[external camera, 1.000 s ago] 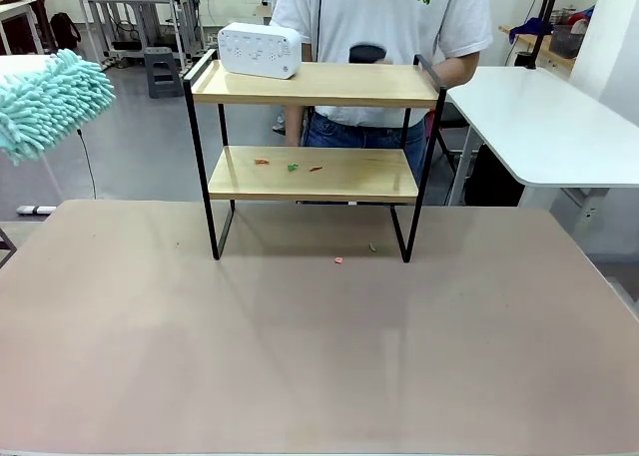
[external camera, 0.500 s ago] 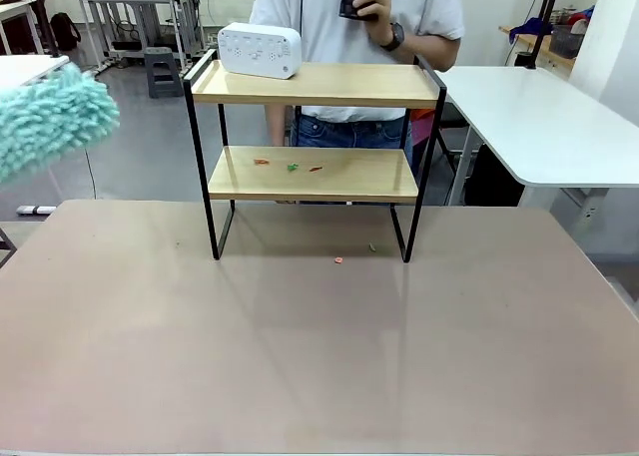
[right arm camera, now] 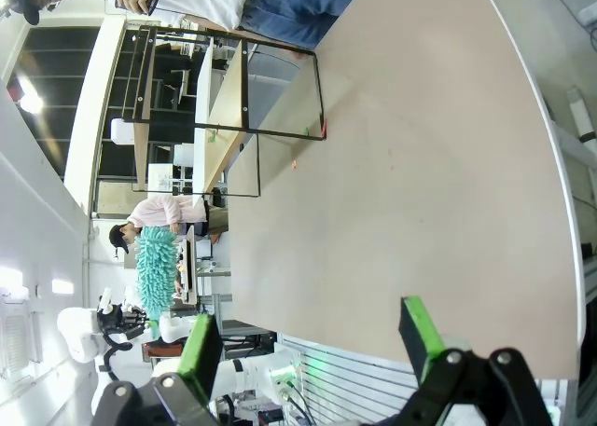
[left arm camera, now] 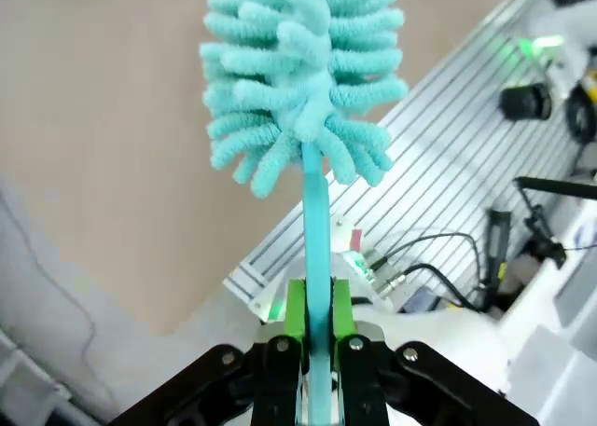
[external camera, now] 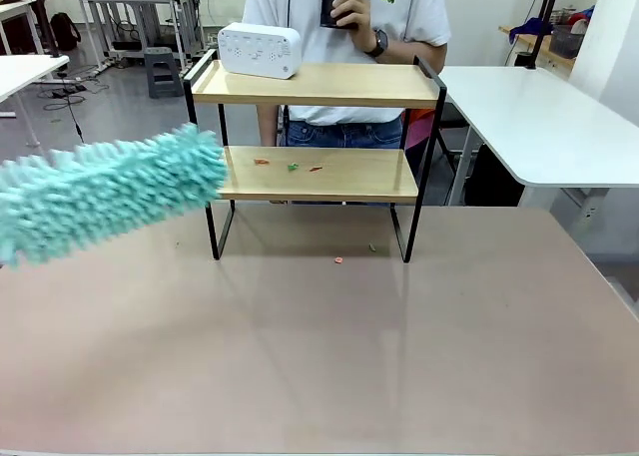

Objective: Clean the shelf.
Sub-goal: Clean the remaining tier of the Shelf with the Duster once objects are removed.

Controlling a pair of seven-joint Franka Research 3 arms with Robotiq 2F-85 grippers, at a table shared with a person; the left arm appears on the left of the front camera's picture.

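The shelf [external camera: 315, 85] stands at the table's far middle: two light wooden boards in a thin black frame. Small red and green crumbs [external camera: 291, 164] lie on its lower board. A fluffy turquoise duster [external camera: 105, 192] reaches in from the left, its tip just short of the shelf's left legs at lower-board height. In the left wrist view my left gripper [left arm camera: 317, 337] is shut on the duster's turquoise handle [left arm camera: 315, 230], the head [left arm camera: 300, 67] above it. My right gripper [right arm camera: 308, 337] stands open over the table's near edge with nothing between its fingers. The shelf [right arm camera: 219, 100] lies sideways there.
A white box-shaped device [external camera: 259, 50] sits on the top board's left end. Two crumbs [external camera: 339, 260] lie on the table by the shelf's front legs. A person [external camera: 344, 17] stands behind the shelf holding a dark object. A white table [external camera: 539, 117] is at the right.
The duster has swung down and to the right, from the far left edge to beside the shelf's left legs. The person raised the dark object to chest height.
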